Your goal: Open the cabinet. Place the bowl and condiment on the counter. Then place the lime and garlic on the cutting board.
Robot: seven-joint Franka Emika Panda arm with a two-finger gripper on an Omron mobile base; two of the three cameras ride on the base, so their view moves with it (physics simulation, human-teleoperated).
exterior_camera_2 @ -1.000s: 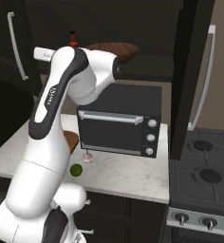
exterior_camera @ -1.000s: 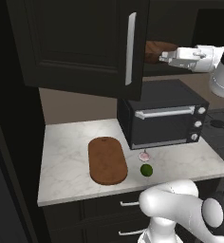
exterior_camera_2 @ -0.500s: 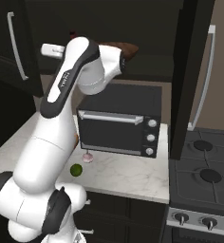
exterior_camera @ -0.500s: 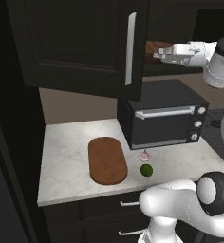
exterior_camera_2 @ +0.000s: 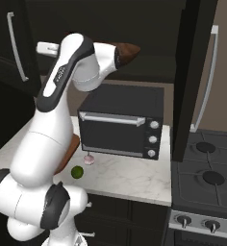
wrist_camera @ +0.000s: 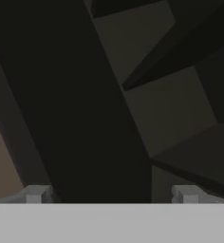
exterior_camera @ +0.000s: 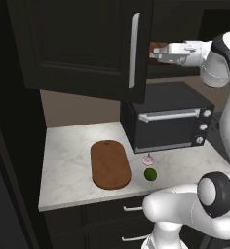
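The cabinet [exterior_camera: 83, 46] hangs above the counter [exterior_camera: 68, 165], its left door swung out and its right door [exterior_camera_2: 195, 72] also open. My gripper [exterior_camera: 153, 54] reaches level into the opening at shelf height, jaws open and holding nothing. Its fingertips [wrist_camera: 35, 193] face the dark cabinet interior. The brown bowl [exterior_camera_2: 127, 49] sits on the shelf, showing from behind my arm, and its edge [exterior_camera: 158, 46] shows just above the hand. The condiment is hidden. Garlic [exterior_camera: 148, 159] and lime [exterior_camera: 150, 174] lie on the counter to the right of the cutting board [exterior_camera: 110, 164].
A black toaster oven [exterior_camera: 168, 121] stands on the counter right under the open cabinet. A stove [exterior_camera_2: 207, 178] adjoins the counter on the right. The left door's long silver handle [exterior_camera: 134, 48] is close to my hand. Drawers [exterior_camera: 126, 219] sit below the counter.
My hand has moved leftward at shelf height toward the left door's edge, and the upper arm has swung with it. Bowl, lime, garlic and board have not moved.
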